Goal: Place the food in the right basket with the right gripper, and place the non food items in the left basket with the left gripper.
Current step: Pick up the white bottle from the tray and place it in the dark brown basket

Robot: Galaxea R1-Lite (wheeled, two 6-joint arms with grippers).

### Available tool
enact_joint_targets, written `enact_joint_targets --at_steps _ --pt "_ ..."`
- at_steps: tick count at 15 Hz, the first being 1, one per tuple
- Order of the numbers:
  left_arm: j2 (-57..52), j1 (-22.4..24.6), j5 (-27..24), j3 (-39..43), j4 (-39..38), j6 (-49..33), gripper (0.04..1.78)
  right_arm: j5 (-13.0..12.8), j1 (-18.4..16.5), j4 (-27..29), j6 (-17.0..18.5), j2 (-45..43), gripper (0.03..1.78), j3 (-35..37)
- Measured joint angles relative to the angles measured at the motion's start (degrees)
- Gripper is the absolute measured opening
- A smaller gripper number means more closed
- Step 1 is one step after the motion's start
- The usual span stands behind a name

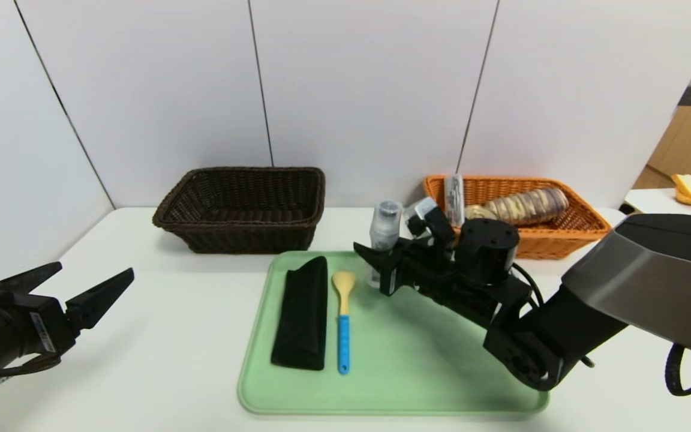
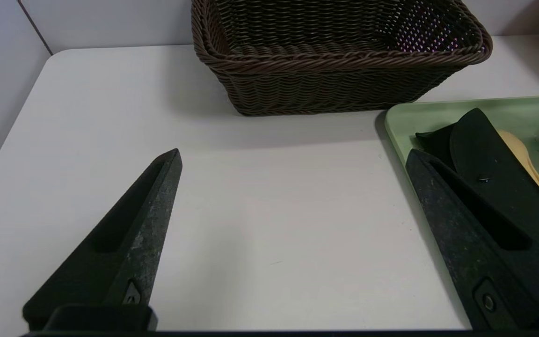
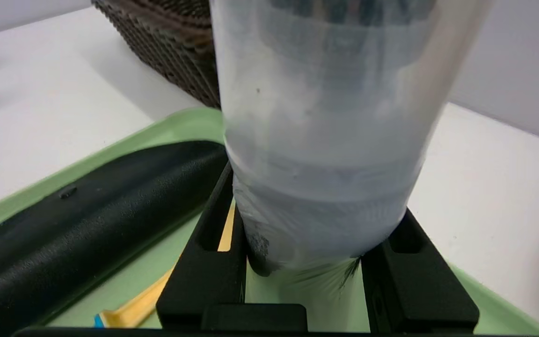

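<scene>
Left gripper (image 2: pixel 293 161): two dark fingers spread wide, lower left and lower right of frame; nothing between them
Brown basket (image 2: pixel 339 56): woven, top centre; stands on white table (image 2: pixel 260 196)
Green tray (image 2: pixel 442 117): right edge; just beside basket
Black case (image 2: pixel 494 173): lies on tray; partly behind right finger
Spoon (image 2: pixel 520 157): right edge; beside case; yellow bowl, blue handle

Bright, even light falls from above; soft shadows lie under the right gripper (image 1: pixel 375 264) on the tray (image 1: pixel 297 396) (edges bow slightly), and the clear bottle (image 3: pixel 321 140) between its fingers looks blurred.
</scene>
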Motion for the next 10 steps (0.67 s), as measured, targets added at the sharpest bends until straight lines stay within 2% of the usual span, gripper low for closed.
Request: enact_joint_targets --at_steps 2,4,8,10 --pt "-0.05 0.0 -0.04 0.09 -0.02 -0.02 1.69 -0.05 0.74 2.71 -0.13 -2.39 0.66 -2.47" --pt "-0.05 0.0 -0.06 0.12 -0.02 -0.02 1.69 -0.05 1.77 7.83 -0.21 -5.4 0.66 -7.5" --pt "-0.05 0.0 -0.04 0.23 -0.02 -0.1 1.69 -0.24 4.05 18.92 -0.24 -8.51 0.66 -22.38" --pt "-0.09 0.0 -0.06 0.28 -0.09 -0.1 1.69 -0.41 5.01 22.2 -0.77 -7.19 0.66 -30.44"
